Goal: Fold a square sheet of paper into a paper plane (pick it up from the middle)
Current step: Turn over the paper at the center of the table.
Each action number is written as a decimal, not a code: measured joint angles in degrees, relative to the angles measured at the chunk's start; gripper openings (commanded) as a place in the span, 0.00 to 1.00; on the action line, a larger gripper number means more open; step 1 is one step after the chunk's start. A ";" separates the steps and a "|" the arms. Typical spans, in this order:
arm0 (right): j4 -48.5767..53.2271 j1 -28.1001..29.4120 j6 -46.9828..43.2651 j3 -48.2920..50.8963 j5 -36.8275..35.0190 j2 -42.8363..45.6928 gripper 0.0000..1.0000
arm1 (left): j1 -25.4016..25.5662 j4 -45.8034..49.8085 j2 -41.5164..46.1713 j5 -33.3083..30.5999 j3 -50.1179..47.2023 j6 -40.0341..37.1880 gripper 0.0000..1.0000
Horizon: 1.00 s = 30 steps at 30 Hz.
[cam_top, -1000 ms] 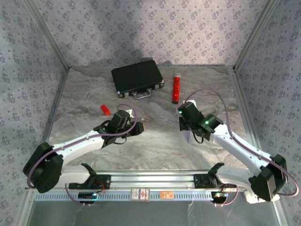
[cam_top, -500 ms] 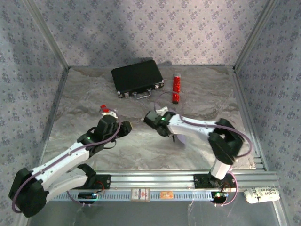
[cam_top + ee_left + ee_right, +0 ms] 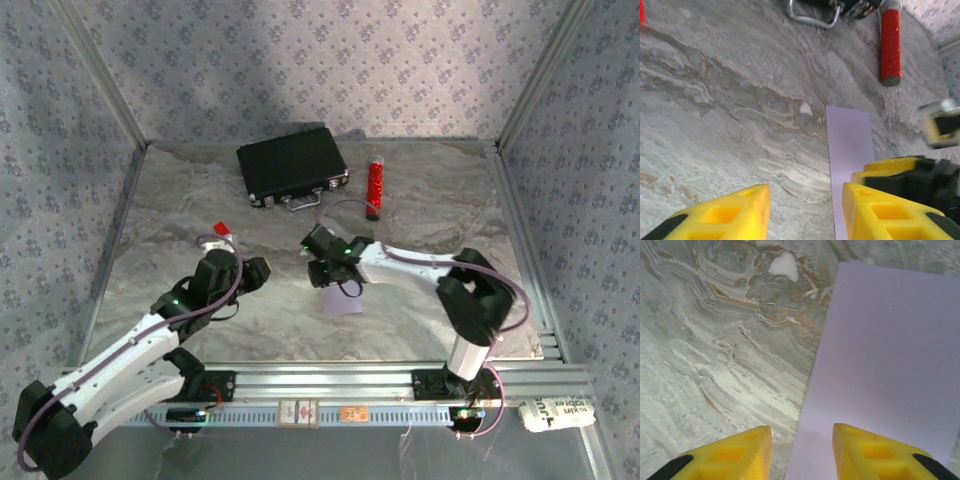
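Okay, sheet of paper point(image 3: 341, 302): you've got it lying flat on the table point(image 3: 430, 210), about 5 o'clock from the table's middle in the top view, pale lilac, no part lifted that you can see.
Right claw point(image 3: 325, 274): hangs just at the paper's 11 o'clock corner in the top view; in its wrist view point(image 3: 800, 452) the yellow fingers stand spread with nothing between them, one over the paper point(image 3: 890, 365), the other over bare stone, and the paper's long edge runs up between them.
Left claw point(image 3: 262, 270): sits at 9 o'clock of the right claw, a little apart from it; in its wrist view point(image 3: 805, 212) the fingers are spread and empty, and the paper point(image 3: 850, 145) lies at 1 o'clock of them.
Black case point(image 3: 293, 165): closed, at 11 to 12 o'clock, well away from the paper.
Red tube point(image 3: 375, 187): lying at 1 o'clock, just beside the case's right end; you see it too from the left wrist point(image 3: 890, 45).
Red block point(image 3: 222, 230): small, at 9 to 10 o'clock, near the left arm's wrist.
Folds in the paper: you cannot tell.
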<state>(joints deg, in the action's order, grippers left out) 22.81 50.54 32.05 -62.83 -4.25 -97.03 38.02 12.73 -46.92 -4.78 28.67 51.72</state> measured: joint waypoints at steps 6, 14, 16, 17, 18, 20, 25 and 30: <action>-13.79 -10.34 5.77 17.53 11.47 13.35 0.31 | -0.15 -3.85 -13.49 8.44 1.53 -0.92 0.41; -22.99 -17.49 12.00 27.02 21.44 15.26 0.18 | -0.15 -10.38 -26.80 18.16 7.52 -1.22 0.41; -24.26 -17.94 12.74 27.12 23.12 15.19 0.15 | -0.13 -11.39 -28.39 19.50 8.04 -1.05 0.42; -25.03 -18.08 13.03 27.12 23.89 15.10 0.14 | -0.13 -12.00 -29.29 20.20 8.31 -1.03 0.42; -25.70 -18.23 13.25 27.10 24.63 14.93 0.13 | -0.13 -12.68 -30.14 20.83 8.41 -0.79 0.42; -26.71 -18.34 13.64 27.10 25.64 14.40 0.12 | -0.07 -13.33 -31.43 22.01 8.46 -0.33 0.42; -27.82 -18.88 13.88 27.10 27.91 12.72 0.12 | 0.02 -15.08 -33.97 23.74 8.46 1.05 0.42; -27.96 -18.97 13.90 26.91 29.42 10.43 0.11 | 0.02 -17.16 -35.82 25.18 8.50 2.23 0.42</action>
<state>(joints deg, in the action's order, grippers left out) -5.15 31.57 45.95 -35.92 25.17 -86.61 38.04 -4.43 -82.74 20.40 37.17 53.95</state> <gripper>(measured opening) 0.115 0.416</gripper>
